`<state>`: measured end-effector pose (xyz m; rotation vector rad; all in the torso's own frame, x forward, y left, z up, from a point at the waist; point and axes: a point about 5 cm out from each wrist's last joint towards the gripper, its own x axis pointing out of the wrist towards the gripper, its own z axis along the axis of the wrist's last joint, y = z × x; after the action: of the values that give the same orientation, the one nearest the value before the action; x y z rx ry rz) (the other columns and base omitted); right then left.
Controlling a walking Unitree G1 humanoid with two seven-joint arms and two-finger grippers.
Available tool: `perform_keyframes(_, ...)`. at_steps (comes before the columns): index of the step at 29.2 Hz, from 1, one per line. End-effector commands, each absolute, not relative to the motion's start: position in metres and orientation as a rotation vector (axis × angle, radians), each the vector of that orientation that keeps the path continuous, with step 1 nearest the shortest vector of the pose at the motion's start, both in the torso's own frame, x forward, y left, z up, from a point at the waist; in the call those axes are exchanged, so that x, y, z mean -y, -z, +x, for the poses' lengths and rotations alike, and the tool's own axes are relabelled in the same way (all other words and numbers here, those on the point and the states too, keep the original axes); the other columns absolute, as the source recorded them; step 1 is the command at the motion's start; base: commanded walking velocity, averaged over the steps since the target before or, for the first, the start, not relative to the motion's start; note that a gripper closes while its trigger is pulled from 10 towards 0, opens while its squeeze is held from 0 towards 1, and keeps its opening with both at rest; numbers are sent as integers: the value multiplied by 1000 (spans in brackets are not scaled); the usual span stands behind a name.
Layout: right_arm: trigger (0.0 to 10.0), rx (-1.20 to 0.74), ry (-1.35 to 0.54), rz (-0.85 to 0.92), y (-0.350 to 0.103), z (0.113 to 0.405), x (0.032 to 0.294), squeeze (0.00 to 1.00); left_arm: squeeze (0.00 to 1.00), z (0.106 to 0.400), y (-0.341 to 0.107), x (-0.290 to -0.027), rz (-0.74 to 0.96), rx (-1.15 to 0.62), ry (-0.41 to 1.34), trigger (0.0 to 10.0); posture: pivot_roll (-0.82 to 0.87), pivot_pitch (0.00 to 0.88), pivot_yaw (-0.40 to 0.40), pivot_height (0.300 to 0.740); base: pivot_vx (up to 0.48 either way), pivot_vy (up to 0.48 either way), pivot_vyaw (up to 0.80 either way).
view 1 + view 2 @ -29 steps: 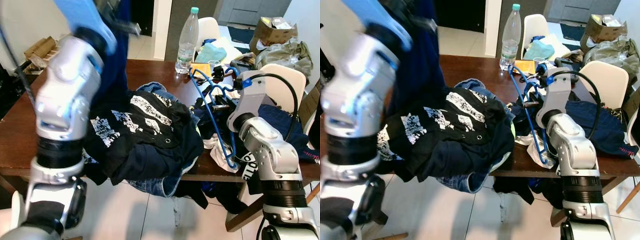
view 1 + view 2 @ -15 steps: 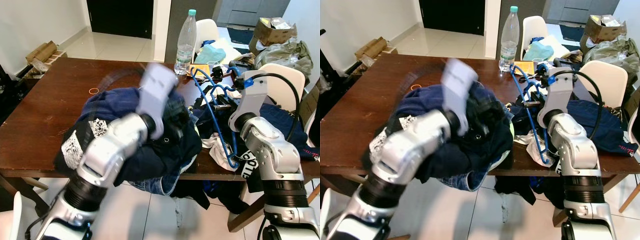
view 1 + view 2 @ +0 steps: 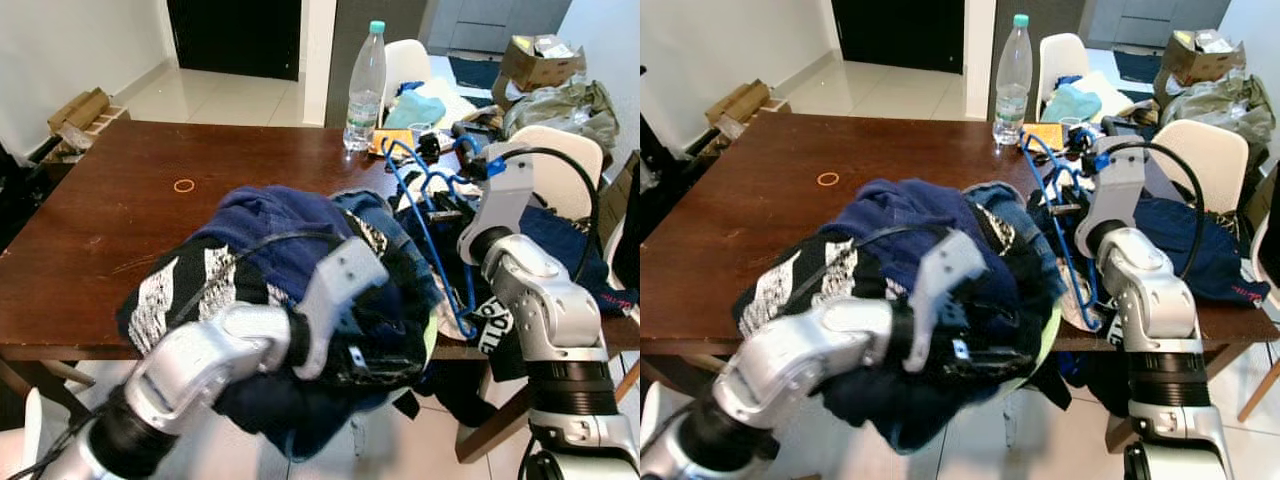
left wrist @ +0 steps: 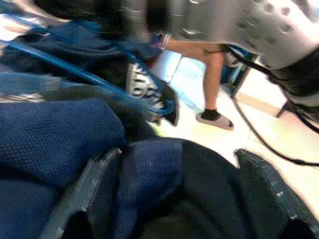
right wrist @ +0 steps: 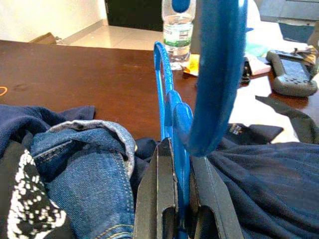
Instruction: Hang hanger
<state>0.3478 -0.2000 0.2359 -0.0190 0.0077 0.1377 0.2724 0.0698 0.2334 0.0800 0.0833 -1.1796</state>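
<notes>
Brown wooden worktop (image 3: 110, 215) in a tiled dining room, white chairs and a dark doorway behind, heaped with clothes.

Right end effector (image 5: 180, 199) clamped shut on the blue plastic hanger (image 3: 432, 232), fingers pinching a bar of it, the hanger standing upright above the worktop's right side beside a dark blue garment (image 3: 1200, 250). Left end effector (image 4: 174, 199) buried in the pile of dark clothes (image 3: 290, 260) at the front edge, fingers spread with navy cloth bunched between them; whether anything is truly pinched cannot be told.

Probably the step in hand: freeing one garment from the heap to meet the hanger. Best done by lifting a single piece clear of the jeans (image 5: 84, 164) and the black-and-white printed top (image 3: 180, 290), finding the collar, then feeding one hanger arm in at a time. Worth keeping the right grip firm and the hanger level, and watching the cloth overhanging the edge, likely to slide to the floor.

Containers: clear plastic water bottle (image 3: 363, 75) with a green cap, upright at the far edge, seemingly part full. Open cardboard box (image 3: 535, 58) far right, contents unclear.
</notes>
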Motion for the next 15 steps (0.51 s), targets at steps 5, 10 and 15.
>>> perform_keyframes(5,10000,-33,-120,-22,-231,348,204,0,1000,300,-257,-109,96,8,910,10000,85,95,-39,740,0,0,0)
perform_keyframes(10,10000,-34,-122,-23,-231,348,205,0,984,313,-279,-133,95,104,701,10000,84,97,-42,740,0,0,0)
perform_keyframes(15,10000,-35,-122,-24,-232,348,205,0,0,316,-288,-141,92,148,623,10000,83,97,-43,740,0,0,0)
